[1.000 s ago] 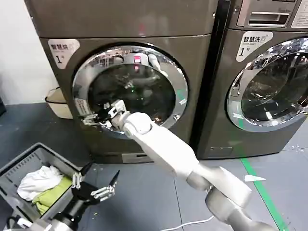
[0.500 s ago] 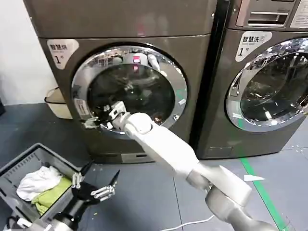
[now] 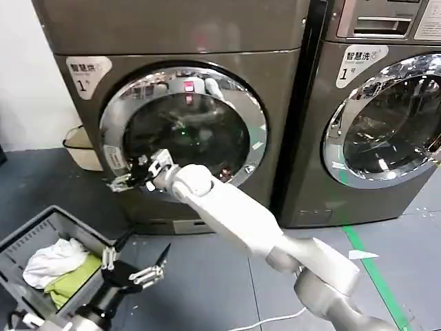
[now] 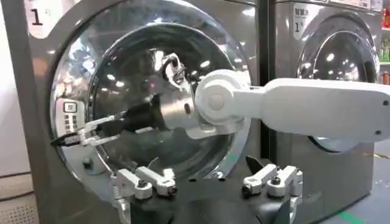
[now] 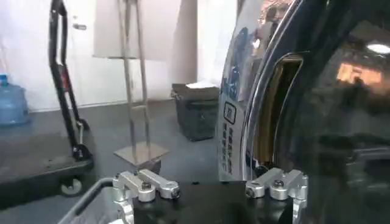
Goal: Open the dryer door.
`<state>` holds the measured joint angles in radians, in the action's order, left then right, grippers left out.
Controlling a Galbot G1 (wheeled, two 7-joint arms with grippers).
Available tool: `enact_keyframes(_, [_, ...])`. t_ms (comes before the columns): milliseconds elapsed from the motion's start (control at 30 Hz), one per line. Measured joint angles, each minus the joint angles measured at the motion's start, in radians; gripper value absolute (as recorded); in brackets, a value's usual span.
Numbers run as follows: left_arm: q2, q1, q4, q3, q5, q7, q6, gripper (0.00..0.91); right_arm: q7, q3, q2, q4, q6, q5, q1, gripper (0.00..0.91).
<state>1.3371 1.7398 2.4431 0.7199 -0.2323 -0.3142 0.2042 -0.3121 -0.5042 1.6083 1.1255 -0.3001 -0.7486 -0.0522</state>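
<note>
Right claw (image 3: 131,176) at the left rim of the dryer door (image 3: 185,127), fingers hooked onto the chrome ring by the label patch; it looks open at the rim edge, nothing held. Over the last second the claw has slid left and slightly down, and the ring's left edge has come with it. Right wrist view shows a lit recess in the door between ring and dark glass; the latch appears released and the door just cracked. Judged: early in the swing, most of the opening remains. Left claw (image 3: 134,265) hangs low near the grey laundry basket (image 3: 27,241), fingers spread, holding nothing.
</note>
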Motion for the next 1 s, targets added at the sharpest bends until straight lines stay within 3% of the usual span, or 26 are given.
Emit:
enact_keyframes(433, [0.003, 0.009, 0.004, 0.023, -0.005, 0.001, -0.007, 0.907, -0.045, -0.039, -0.004, 0.099, -0.034, -0.109, 0.014, 0.907])
enact_keyframes(633, [0.006, 0.032, 0.006, 0.062, -0.009, 0.001, -0.046, 0.907, -0.062, -0.062, -0.098, 0.149, -0.043, -0.172, 0.026, 0.907])
enact_keyframes(833, [-0.007, 0.049, 0.006, 0.125, -0.047, -0.002, -0.068, 0.907, -0.073, -0.078, -0.184, 0.298, -0.05, -0.232, 0.03, 0.907])
enact_keyframes(1000, [-0.01, 0.061, 0.011, 0.166, -0.052, -0.012, -0.07, 0.907, -0.097, -0.081, -0.236, 0.357, -0.05, -0.283, 0.038, 0.907])
